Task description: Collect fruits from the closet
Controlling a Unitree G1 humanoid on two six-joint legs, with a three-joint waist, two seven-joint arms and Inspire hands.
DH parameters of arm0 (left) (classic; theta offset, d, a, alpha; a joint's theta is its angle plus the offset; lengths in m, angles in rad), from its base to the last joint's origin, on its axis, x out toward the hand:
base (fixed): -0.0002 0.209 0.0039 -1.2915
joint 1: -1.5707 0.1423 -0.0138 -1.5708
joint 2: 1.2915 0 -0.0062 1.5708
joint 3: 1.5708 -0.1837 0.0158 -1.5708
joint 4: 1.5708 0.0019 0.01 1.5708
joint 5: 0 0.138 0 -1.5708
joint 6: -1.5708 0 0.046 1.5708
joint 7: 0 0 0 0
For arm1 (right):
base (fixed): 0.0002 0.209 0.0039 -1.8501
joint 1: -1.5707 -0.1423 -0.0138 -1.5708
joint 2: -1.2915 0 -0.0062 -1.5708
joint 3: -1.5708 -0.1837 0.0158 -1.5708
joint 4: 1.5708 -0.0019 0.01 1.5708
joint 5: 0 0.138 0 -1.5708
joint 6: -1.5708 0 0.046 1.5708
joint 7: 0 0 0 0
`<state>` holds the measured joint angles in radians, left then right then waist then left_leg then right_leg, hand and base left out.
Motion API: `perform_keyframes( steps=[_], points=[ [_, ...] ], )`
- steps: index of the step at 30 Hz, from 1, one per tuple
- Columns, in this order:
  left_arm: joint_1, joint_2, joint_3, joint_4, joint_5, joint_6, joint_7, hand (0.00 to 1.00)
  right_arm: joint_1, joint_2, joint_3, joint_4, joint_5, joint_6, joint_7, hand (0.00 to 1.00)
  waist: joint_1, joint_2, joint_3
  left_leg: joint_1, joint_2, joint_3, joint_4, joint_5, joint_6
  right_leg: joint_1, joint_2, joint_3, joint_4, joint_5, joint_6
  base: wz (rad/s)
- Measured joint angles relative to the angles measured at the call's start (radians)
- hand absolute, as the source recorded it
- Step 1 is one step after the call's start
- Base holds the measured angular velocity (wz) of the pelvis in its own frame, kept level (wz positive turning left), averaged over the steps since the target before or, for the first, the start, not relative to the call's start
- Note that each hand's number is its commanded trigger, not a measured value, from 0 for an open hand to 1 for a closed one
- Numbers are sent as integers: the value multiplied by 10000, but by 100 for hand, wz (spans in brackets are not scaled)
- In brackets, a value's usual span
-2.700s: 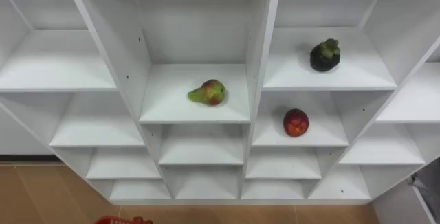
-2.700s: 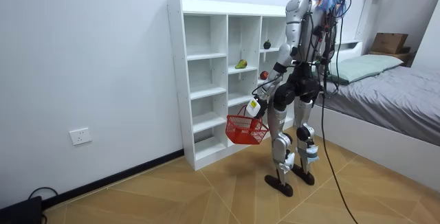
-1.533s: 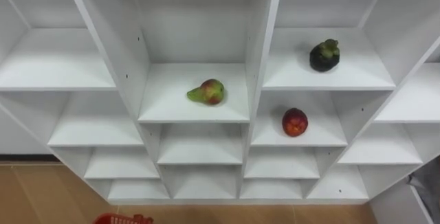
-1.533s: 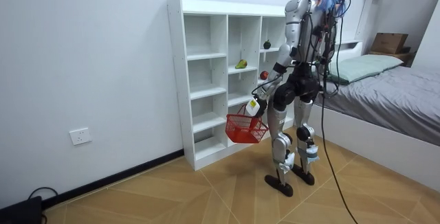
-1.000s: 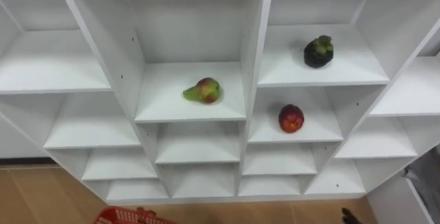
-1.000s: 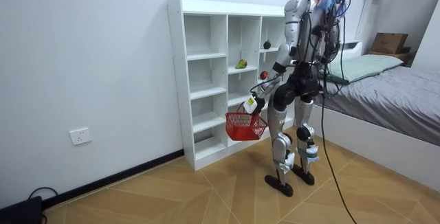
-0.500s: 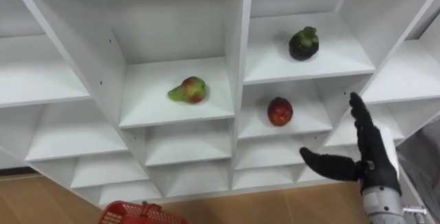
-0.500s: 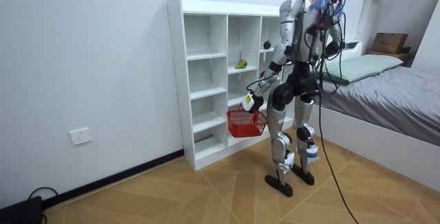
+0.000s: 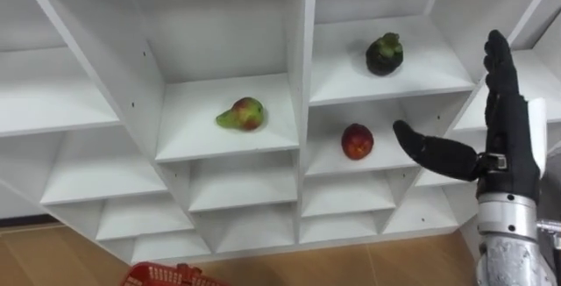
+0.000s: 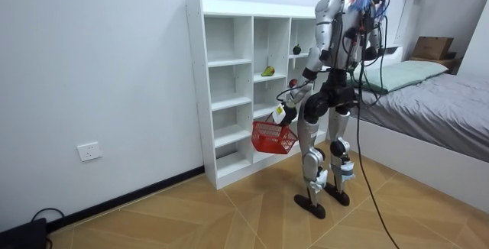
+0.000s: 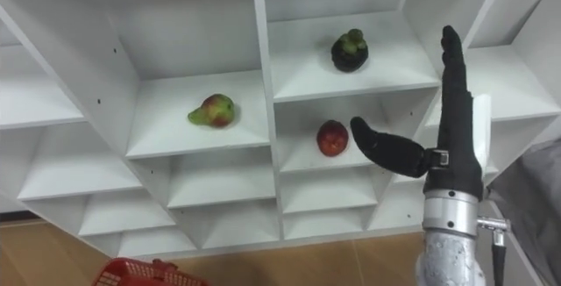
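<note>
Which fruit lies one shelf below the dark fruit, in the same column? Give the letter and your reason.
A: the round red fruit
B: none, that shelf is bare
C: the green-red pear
A: the round red fruit lies in the compartment right under the dark fruit, while the green-red pear lies in the column to the left.

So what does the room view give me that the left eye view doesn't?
Room view: the robot standing right before the shelf, the basket hanging from its left robot hand, and a bed at the room view's right.
Left eye view: the right robot hand open and upright, thumb pointing toward the red fruit without touching it.
Both: the shelf, the pear, the dark fruit, the red fruit, and the basket, whose rim sits at the eye view's bottom edge.
</note>
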<state>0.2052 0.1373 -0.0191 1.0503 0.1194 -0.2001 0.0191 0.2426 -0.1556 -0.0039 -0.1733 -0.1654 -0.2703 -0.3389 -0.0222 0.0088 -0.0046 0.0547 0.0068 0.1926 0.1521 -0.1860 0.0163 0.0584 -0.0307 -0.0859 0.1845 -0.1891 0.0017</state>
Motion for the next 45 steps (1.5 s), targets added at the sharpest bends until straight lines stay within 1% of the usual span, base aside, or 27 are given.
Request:
perform_keyframes(
  steps=[4, 6, 9, 12, 13, 16, 18, 20, 21, 26, 32, 36, 41, 43, 45],
  points=[
    [-35, 21, -142, 2, -22, 1, 2, 100, -224, -25, 193, -184, -35, -1, -274, 0, 2, -74, 50, -35, -1, -8, 5, 9, -5, -60, -3, -17, 8, 0, 0, 0],
    [-78, 19, -232, 11, -24, 5, 0, 100, -256, -121, 322, -427, -30, -1, -410, 0, 45, -101, 76, -41, -2, -27, -5, 9, -5, -79, -4, -43, -16, 0, 0, 0],
    [-139, 17, -235, 73, -21, 6, -2, 100, -383, -193, 329, -491, -33, -8, -464, 0, 58, -129, 75, -53, -5, -32, -14, 9, -6, -63, 0, -52, -122, 6, -6, 0],
    [-185, 17, -228, 108, -63, 7, -48, 100, -487, -426, 330, -479, -36, -15, -490, 0, 105, -150, 82, -80, -4, -35, -20, 9, -8, -30, 2, -46, -140, 13, -4, 0],
    [-198, 18, -223, 108, -63, 8, -69, 100, -513, -436, 328, -470, -36, -15, -485, 0, 114, -160, 88, -78, -4, -35, -19, 9, -9, -30, 2, -38, -141, 13, -4, 0],
    [-215, 26, -191, 100, -56, 49, -134, 100, -687, -436, 325, -293, -54, -14, -387, 0, 132, -223, 121, -55, -6, -65, -15, 11, -11, 19, -2, -76, -163, 13, -4, 2],
    [-281, 55, -186, 87, -56, 78, -189, 100, -702, -437, 324, -65, -47, -1, -231, 0, 145, -323, 173, 18, -8, -117, -11, 12, -11, 117, -10, -167, -182, 12, -4, 8],
    [-335, 85, -165, 87, -50, 116, -293, 100, -706, -440, 320, 60, -20, 42, -144, 0, 213, -376, 193, 21, -12, -162, -10, 12, -11, 110, -18, -248, -182, 12, -4, 7],
    [-365, 94, -146, 86, -43, 143, -316, 100, -709, -441, 320, 59, -13, 48, -66, 0, 271, -395, 186, -6, -14, -163, -7, 12, -11, 117, -21, -260, -182, 12, -3, 4],
    [-350, 128, -38, 51, 33, 232, -327, 100, -792, -459, 318, 59, -7, 48, 128, 0, 310, -435, 126, -60, -25, -334, 32, 15, -14, 145, -29, -421, -162, 12, -4, 7],
    [-286, 162, -23, -279, 129, 335, -405, 100, -1429, -678, 296, 121, -2, 49, 134, 0, 322, -400, 90, -67, -30, -517, 113, 17, -18, 259, -35, -626, -164, 12, -4, 9],
    [-175, 159, -23, -572, 127, 381, -431, 100, -1829, -811, 221, 435, 26, 51, 126, 0, 374, -471, 42, -33, -30, -568, 132, 22, -25, 313, -34, -675, -163, 12, -4, 4],
    [-171, 156, -23, -623, 111, 414, -435, 100, -1846, -810, 219, 438, 59, 91, 126, 0, 530, -531, 80, -18, -32, -584, 142, 23, -26, 356, -37, -705, -164, 12, -4, 1],
    [-171, 156, -23, -623, 111, 434, -455, 100, -1868, -813, 216, 466, 249, 99, 126, 0, 548, -555, 93, -14, -34, -626, 151, 23, -26, 387, -42, -793, -165, 12, -4, 6],
    [-167, 155, -27, -616, 111, 491, -504, 100, -2139, -842, 208, 842, 477, 108, 127, 0, 542, -590, 113, -2, -36, -638, 150, 26, -31, 400, -43, -823, -168, 12, -4, 2]
  ],
)
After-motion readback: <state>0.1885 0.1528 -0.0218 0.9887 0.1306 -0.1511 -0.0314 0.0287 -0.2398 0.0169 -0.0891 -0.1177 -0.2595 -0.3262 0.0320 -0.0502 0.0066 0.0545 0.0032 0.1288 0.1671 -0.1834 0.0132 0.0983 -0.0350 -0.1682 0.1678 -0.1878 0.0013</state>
